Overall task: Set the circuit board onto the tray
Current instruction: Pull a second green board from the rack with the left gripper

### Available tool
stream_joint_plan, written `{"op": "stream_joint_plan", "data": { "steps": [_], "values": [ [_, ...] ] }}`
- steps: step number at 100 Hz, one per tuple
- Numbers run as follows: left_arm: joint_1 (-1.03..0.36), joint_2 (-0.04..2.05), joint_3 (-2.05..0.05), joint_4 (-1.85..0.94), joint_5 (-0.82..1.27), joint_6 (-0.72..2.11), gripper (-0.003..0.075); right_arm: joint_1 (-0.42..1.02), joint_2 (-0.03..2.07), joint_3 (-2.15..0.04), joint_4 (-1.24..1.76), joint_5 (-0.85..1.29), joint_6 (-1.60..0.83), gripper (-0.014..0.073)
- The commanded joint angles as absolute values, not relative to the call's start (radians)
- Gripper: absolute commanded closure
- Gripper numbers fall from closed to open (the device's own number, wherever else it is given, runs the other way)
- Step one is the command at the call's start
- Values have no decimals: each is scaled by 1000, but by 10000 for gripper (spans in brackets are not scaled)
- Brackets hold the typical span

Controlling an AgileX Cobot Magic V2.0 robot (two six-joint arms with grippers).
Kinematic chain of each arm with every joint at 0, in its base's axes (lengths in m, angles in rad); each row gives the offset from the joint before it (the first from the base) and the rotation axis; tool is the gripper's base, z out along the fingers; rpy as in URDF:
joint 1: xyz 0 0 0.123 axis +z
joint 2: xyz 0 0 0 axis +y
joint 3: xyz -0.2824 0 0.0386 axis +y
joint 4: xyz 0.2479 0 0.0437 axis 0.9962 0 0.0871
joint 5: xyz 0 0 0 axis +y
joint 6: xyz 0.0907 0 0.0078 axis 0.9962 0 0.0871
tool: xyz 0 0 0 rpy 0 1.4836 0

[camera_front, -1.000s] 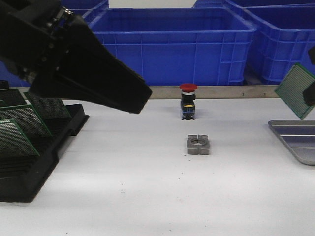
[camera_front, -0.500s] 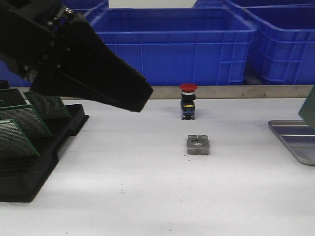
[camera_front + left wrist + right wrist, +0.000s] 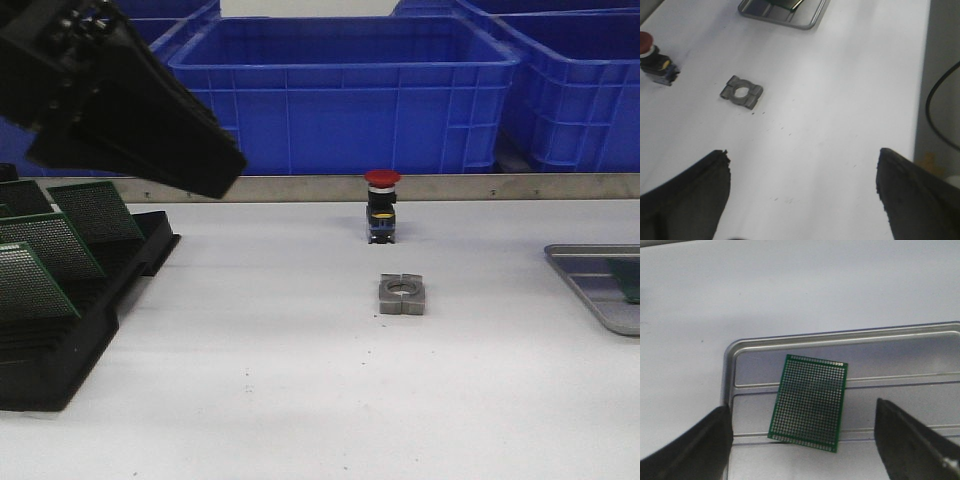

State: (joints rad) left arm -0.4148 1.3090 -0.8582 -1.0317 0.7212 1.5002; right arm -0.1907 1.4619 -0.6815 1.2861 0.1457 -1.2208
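Right fingers (image 3: 920,445): spread wide, empty, one at each lower corner of the right wrist frame. Left fingers (image 3: 685,200): also spread wide, empty, at the lower corners of the left wrist frame.

Blue crates (image 3: 345,90) fill the top of the front frame. The white counter (image 3: 300,380) fills its lower half. A black rack (image 3: 80,320) of spare boards occupies the lower left. The tray (image 3: 740,352) spans the centre of the right wrist frame. The circuit board (image 3: 810,402) lies flat on the tray base, centre frame, slightly askew, between the right fingers and touching neither.

Risk: a low or sideways retreat could let a finger catch the board edge and drag it toward the rim.
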Motion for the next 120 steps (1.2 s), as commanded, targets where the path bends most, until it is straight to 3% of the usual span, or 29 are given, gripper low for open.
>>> {"op": "stream_joint_plan", "data": {
  "steps": [1, 28, 76, 93, 108, 120],
  "values": [
    [-380, 1262, -905, -925, 728, 1504, 174, -198, 1425, -711, 1300, 169, -1226, -8],
    [-267, 1267, -912, -576, 727, 1492, 174, -198, 1425, -711, 1300, 173, -1226, -8],
    [-182, 1415, -909, -490, 705, 1492, 191, -198, 1425, -711, 1300, 175, -1226, -8],
    [-182, 1454, -909, -393, 692, 1492, 350, -198, 1425, -711, 1300, 176, -1226, -8],
    [-182, 1459, -909, -335, 692, 1492, 593, -198, 1425, -711, 1300, 193, -1226, -8],
    [-182, 1459, -909, -334, 692, 1492, 736, -198, 1425, -711, 1300, 204, -1226, -8]
  ]
}}
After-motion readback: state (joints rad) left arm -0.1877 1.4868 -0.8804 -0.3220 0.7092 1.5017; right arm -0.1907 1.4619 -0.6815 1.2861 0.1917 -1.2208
